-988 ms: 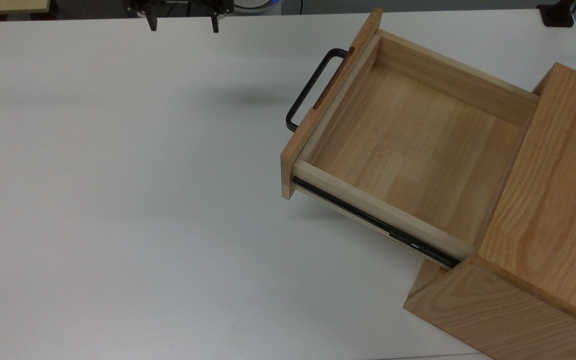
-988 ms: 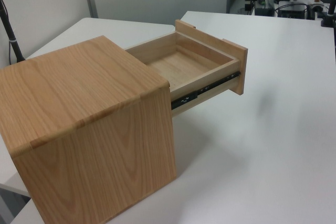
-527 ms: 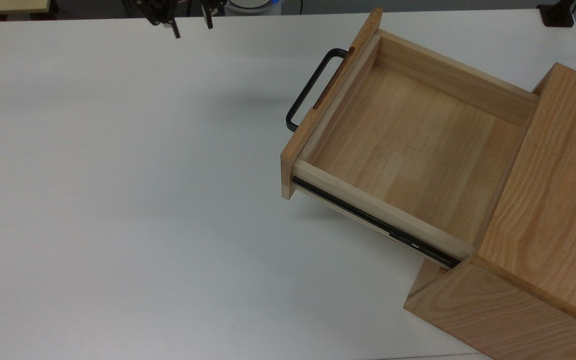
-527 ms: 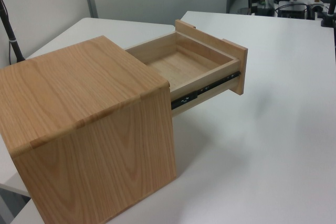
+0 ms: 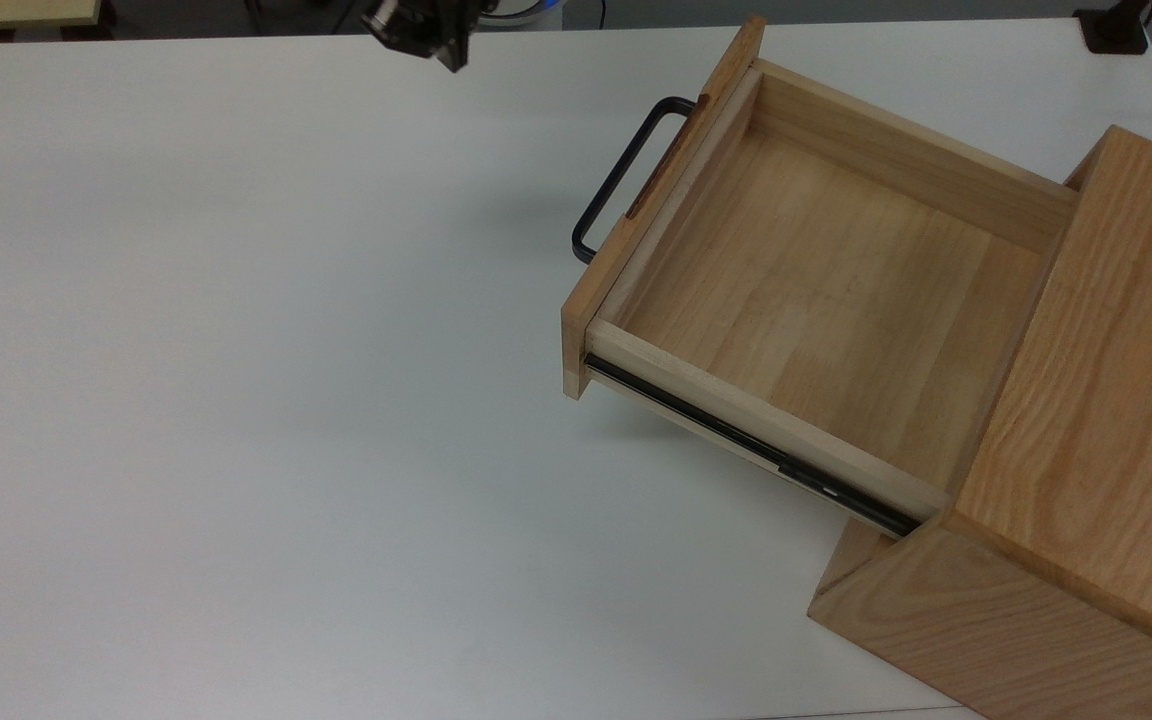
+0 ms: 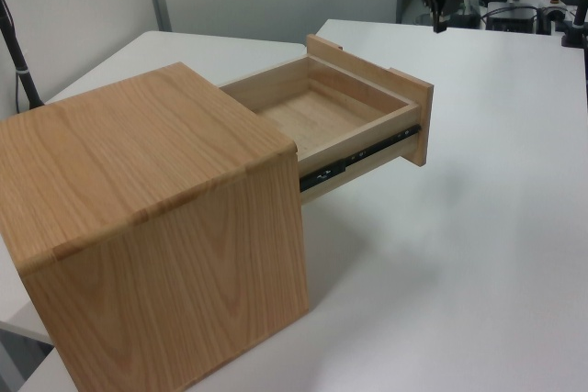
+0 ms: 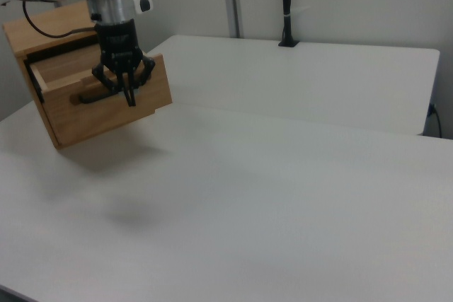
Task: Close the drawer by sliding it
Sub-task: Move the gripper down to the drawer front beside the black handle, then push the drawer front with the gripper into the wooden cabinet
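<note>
Your end effector (image 7: 129, 88) hung above the worktop (image 5: 236, 400), its fingers drawn close together with nothing between them, well apart from the drawer (image 5: 806, 300) toward the top view's upper left. The drawer stood pulled far out of the cabinet (image 5: 1086, 480), its handle (image 5: 626, 175) facing the open worktop. To do this well, you likely needed to come down level with the front panel (image 7: 113, 107), meet it squarely near the middle, and push straight along the rails (image 5: 746, 445) so nothing bound.
</note>
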`<action>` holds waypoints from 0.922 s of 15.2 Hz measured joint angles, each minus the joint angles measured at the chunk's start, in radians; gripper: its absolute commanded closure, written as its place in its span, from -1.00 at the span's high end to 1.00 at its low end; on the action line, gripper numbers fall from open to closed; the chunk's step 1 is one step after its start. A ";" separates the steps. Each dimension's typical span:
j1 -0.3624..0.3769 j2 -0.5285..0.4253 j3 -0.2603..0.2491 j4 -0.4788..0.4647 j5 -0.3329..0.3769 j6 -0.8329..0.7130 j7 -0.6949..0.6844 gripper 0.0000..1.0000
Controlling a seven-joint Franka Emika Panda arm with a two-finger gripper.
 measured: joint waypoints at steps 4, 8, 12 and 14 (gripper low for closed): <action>0.072 0.068 0.002 0.000 0.000 0.069 -0.002 -0.94; 0.129 0.124 0.003 0.020 0.000 0.121 0.034 -0.96; 0.169 0.160 0.003 0.088 0.000 0.147 0.044 -0.96; 0.183 0.181 0.002 0.110 0.000 0.173 0.058 -0.96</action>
